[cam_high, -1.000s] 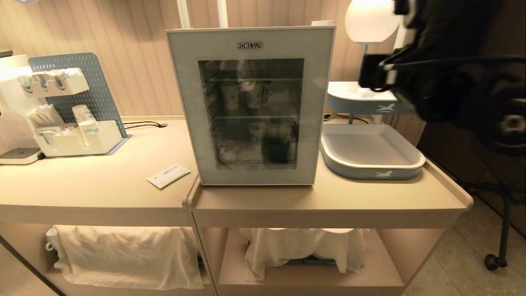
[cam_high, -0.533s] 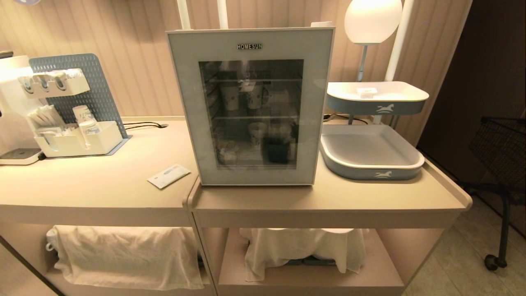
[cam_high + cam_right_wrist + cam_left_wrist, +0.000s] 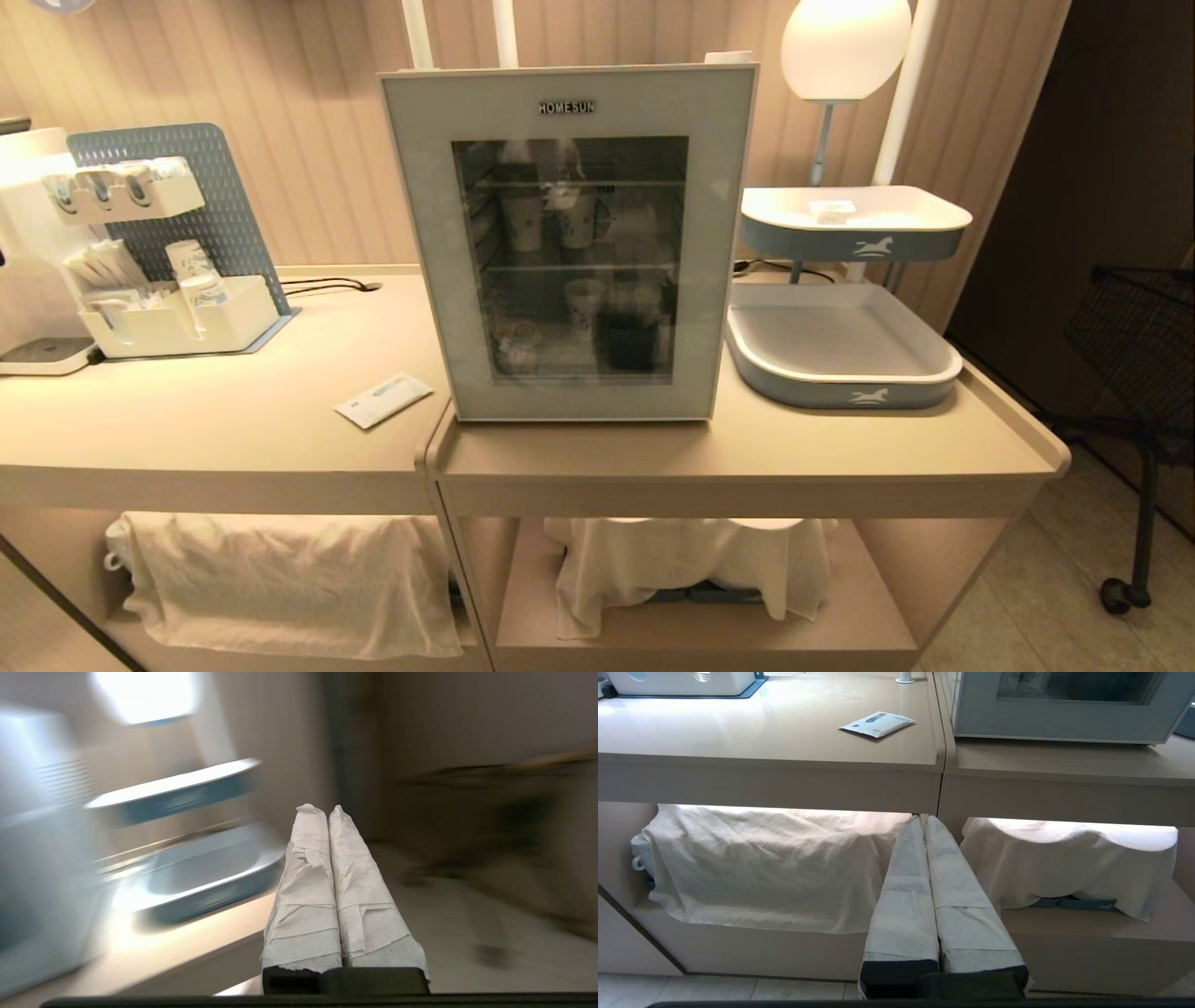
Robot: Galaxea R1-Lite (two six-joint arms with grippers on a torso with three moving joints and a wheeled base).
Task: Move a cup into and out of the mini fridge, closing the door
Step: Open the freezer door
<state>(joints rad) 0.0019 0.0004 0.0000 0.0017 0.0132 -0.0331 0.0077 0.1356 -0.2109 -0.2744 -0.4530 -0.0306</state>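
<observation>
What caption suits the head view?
Closed mini fridge on a counter, paper cups behind its glass door, two-tier tray beside it.

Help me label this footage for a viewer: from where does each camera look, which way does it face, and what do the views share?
Head view: high on the robot, looking forward and down at the shut mini fridge on the counter; no arm shows.
Left wrist view: low, behind the shut left gripper, facing the cloth-covered lower shelves.
Right wrist view: behind the shut right gripper, beside the counter's right end, facing the lower tray.
Shared: head and left wrist both show the sachet and the fridge's door.
</observation>
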